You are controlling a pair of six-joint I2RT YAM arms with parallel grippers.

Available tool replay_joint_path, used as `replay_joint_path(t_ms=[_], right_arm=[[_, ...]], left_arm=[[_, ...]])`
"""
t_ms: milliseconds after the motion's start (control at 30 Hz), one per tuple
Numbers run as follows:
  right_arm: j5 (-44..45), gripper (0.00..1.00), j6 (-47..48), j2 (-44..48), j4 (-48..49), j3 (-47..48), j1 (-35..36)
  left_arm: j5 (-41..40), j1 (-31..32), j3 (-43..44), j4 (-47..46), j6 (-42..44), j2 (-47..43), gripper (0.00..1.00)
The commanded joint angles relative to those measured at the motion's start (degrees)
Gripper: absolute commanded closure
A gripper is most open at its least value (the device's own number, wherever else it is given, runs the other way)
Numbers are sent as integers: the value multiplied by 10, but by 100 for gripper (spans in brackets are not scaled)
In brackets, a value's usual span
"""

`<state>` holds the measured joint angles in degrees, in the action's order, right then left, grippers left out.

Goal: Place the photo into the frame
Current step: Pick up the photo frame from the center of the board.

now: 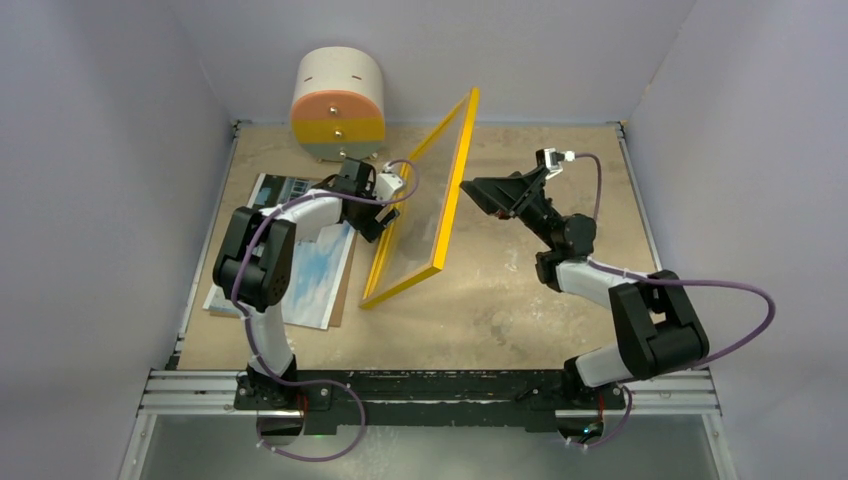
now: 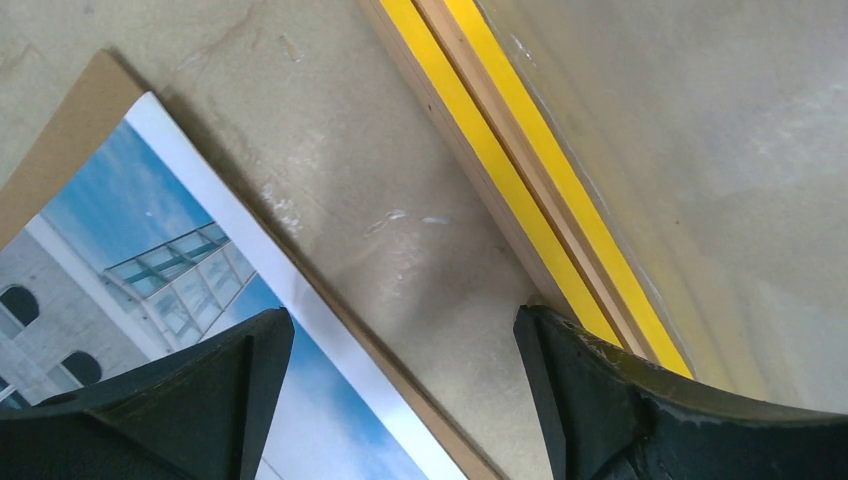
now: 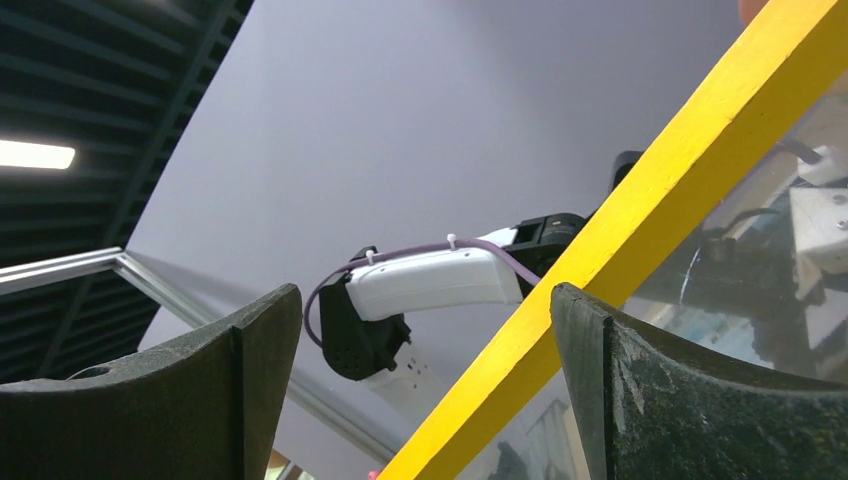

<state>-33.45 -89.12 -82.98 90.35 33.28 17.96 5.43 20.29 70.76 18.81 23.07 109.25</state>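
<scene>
Overall, the sandy, scuffed rectangular tabletop (image 1: 520, 300) carries everything shown. Near its middle the thin rectangular yellow picture frame (image 1: 462, 140) (image 2: 497, 165) (image 3: 640, 215), fitted with a clear pane, is tilted up steeply, with its left edge low by the table and its far corner highest. On the left of the table a brown hardboard sheet (image 1: 345, 290) (image 2: 60, 130) lies flat. On it, picture side up, rests the glossy rectangular photo of blue sky, clouds and a pale building (image 1: 320, 265) (image 2: 120, 230), well outside the frame. A cream, orange, yellow and grey banded drum (image 1: 338, 105) stands at the far edge, left of centre. The left gripper (image 1: 383, 222) (image 2: 400, 330) hangs just left of the frame, its fingers spread, the left one over the photo's edge, with its right finger just beside the frame's edge. The right gripper (image 1: 480, 195) (image 3: 425, 300) reaches the frame's right bar from the right. Its fingers are apart, and the yellow bar crosses the gap between them. Whether either finger touches the bar cannot be told.
</scene>
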Motion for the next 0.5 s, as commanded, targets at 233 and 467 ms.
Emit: replay_joint_path(t_ms=[233, 467], right_arm=[[2, 1, 7, -41, -34, 0, 39], [29, 1, -16, -109, 14, 48, 74]], left_arm=[[135, 20, -30, 57, -47, 13, 11], [144, 12, -41, 52, -55, 12, 11]])
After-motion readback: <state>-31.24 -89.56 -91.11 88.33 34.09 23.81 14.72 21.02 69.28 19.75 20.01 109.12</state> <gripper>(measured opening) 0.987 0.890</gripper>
